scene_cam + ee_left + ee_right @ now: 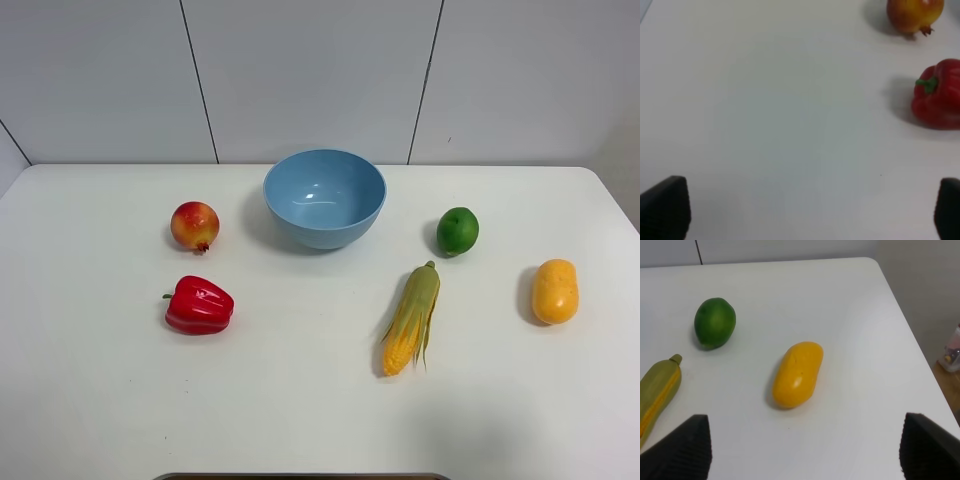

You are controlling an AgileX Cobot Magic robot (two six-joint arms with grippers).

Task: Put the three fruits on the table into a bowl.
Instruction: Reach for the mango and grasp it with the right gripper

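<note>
Table: the white table (pixel 300 410) is carrying everything, with a pale panelled wall standing behind it.
Bowl: the light-blue bowl (pixel 325 226) is sitting upright at the back middle of the table, and all three fruits are lying outside it.
Pomegranate: the red-and-yellow pomegranate (pixel 195 225) is resting left of the bowl, apart from it, its small calyx pointing toward the front.
Lime: the green lime (pixel 458 230) is sitting right of the bowl, apart from it, just behind the husk tip of the corn.
Mango: the orange-yellow mango (pixel 555 291) is lying well to the right, near the table's right edge.
Bell pepper: the glossy red bell pepper (pixel 200 305) is lying on its side just in front of the pomegranate, its green stem pointing left.
Corn cob: the corn cob (pixel 412 317) is lying in front of the lime, its yellow end toward the front.
Left gripper: the left gripper (pixel 807 205) is hanging over bare table beside the pepper, its jaws spread wide and gripping nothing.
Right gripper: the right gripper (pixel 805 440) is facing the mango, its jaws standing apart with nothing between them.
</note>
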